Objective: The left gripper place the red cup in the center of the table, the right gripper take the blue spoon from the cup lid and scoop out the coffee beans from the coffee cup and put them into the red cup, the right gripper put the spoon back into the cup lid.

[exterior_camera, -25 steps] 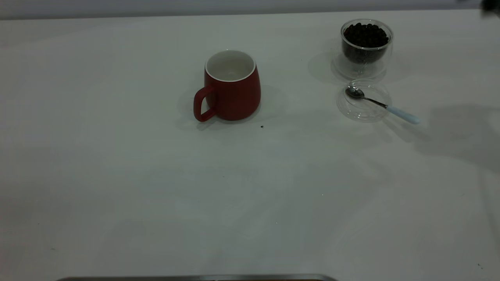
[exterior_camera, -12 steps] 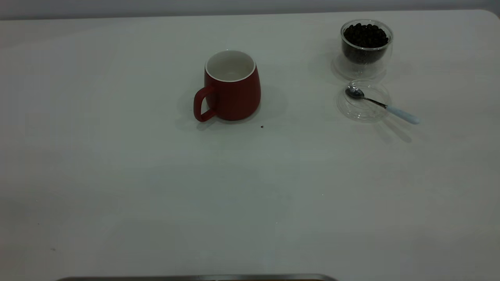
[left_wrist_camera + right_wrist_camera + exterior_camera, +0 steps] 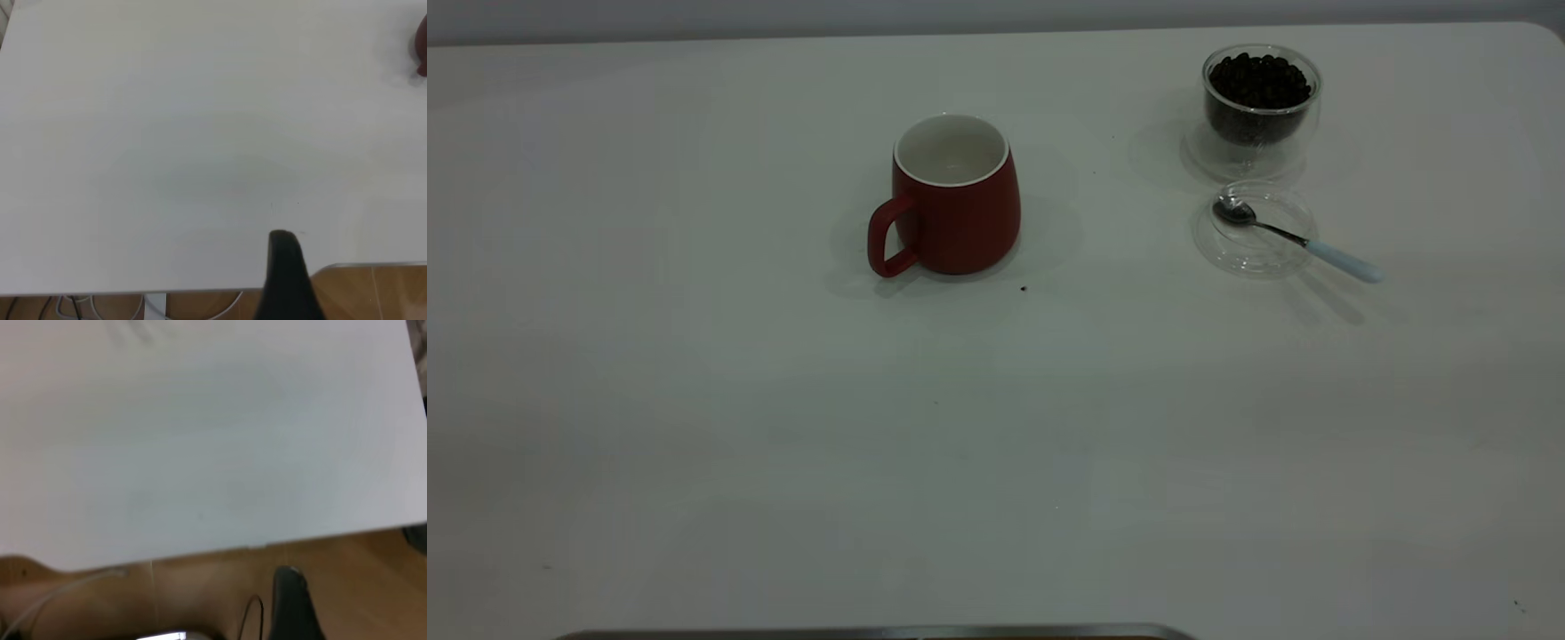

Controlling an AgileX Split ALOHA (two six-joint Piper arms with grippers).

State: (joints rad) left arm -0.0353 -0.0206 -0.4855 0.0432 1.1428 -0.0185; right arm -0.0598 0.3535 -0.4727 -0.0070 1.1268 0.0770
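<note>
The red cup stands upright near the middle of the table, its handle toward the near left. At the far right stands the glass coffee cup, filled with coffee beans. Just in front of it lies the clear cup lid. The blue spoon rests there with its bowl in the lid and its pale handle sticking out to the right. Neither gripper appears in the exterior view. My left gripper hangs over the table's edge, and a sliver of the red cup shows far off. My right gripper is off the table, over the wooden floor.
A tiny dark speck lies on the table just in front of the red cup. A grey strip runs along the near edge. Cables hang beside the table under the right arm.
A dark shape at the far right corner and the broad shadow on the table's right side have gone. The cups, lid and spoon have not moved.
</note>
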